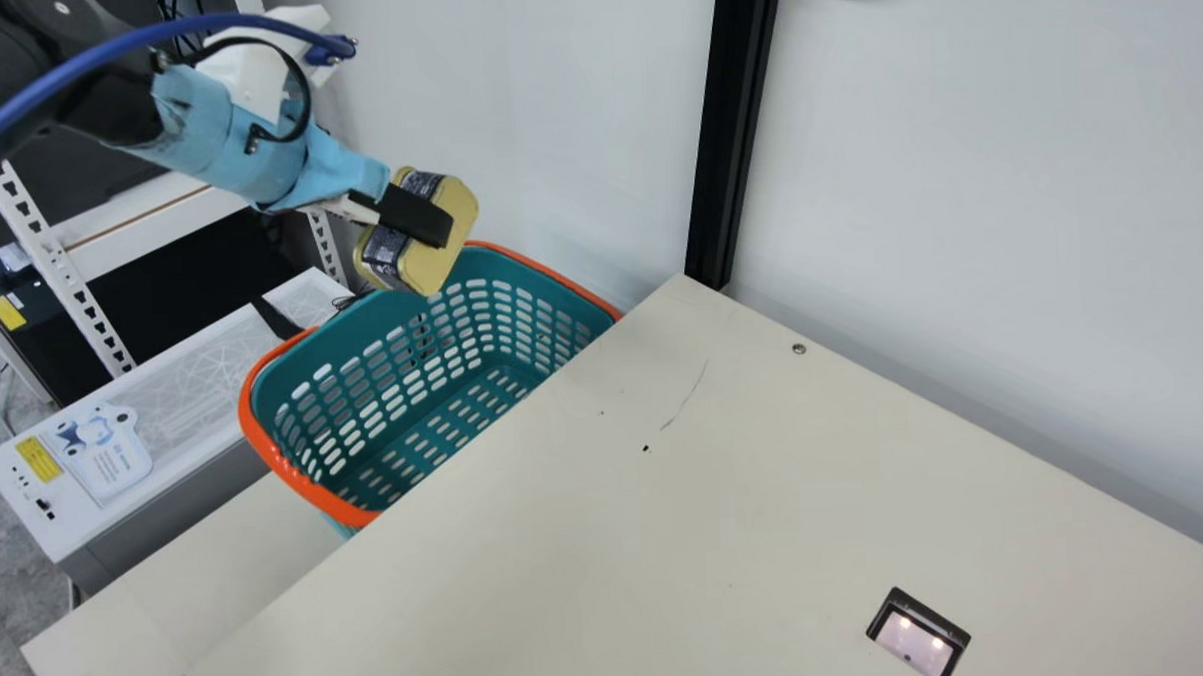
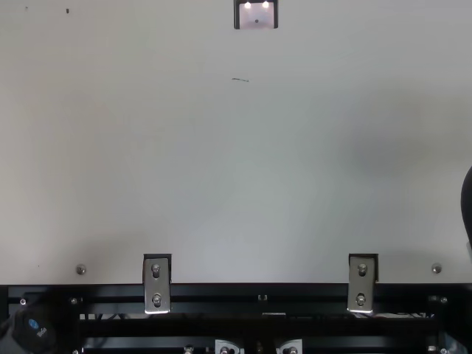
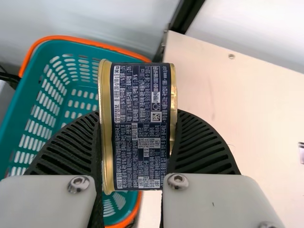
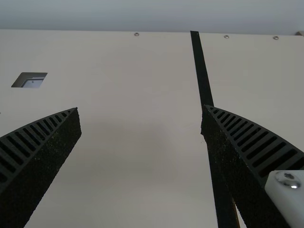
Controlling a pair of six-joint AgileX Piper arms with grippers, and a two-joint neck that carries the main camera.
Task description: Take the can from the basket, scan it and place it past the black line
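Note:
In the main view my left gripper (image 1: 409,217) is shut on the gold can (image 1: 448,233), holding it above the teal basket (image 1: 348,515) with its orange rim. The left wrist view has the can (image 3: 142,126) pinched between both ribbed fingers of my left gripper (image 3: 137,137), its dark printed label facing the camera. The scanner (image 1: 914,639) is a small lit window set into the table. My right gripper (image 4: 141,109) stands open over the table, nothing between its fingers; the black line (image 4: 202,71) runs by its right-hand finger in that view.
The cream table (image 1: 608,538) spans the lower part of the main view, its edge beside the basket. A black upright post (image 1: 736,123) stands against the wall behind. At the left are a white cabinet (image 1: 193,392) and metal shelving (image 1: 59,267).

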